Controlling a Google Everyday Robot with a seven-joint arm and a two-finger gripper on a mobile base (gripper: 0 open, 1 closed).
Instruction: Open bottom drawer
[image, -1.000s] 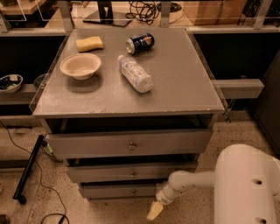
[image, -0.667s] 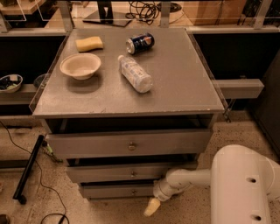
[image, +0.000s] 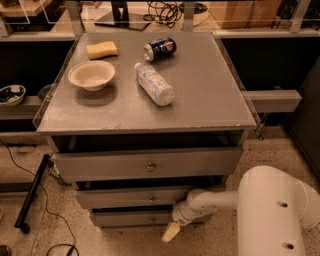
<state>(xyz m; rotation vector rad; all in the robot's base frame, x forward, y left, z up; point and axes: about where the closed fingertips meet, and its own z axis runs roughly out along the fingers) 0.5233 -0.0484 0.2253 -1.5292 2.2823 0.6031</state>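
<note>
At the upper left of the frame a bowl (image: 91, 75) and, just right of it, a plastic bottle (image: 154, 84) on its side are lying loose on the cabinet top (image: 210, 95). So I am planning a smooth, level pull that is not jolting the cabinet.

Low in the frame, a little left of centre, the bottom drawer (image: 127, 219) is sitting under the middle drawer (image: 125, 198), looking shut. It is the lowest and narrowest of the three grey fronts, and I am not making out its knob clearly.

Just right of that, at bottom centre, my gripper (image: 170, 232) is hanging a little below the drawer's right end. Whether it is open or closed I cannot tell.

I am judging that it should be rising slightly and shifting left to the middle of the front, taking the knob squarely, then drawing straight out toward the camera while keeping clear of the middle drawer. My arm (image: 210, 200) is reaching in from the lower right.
</note>
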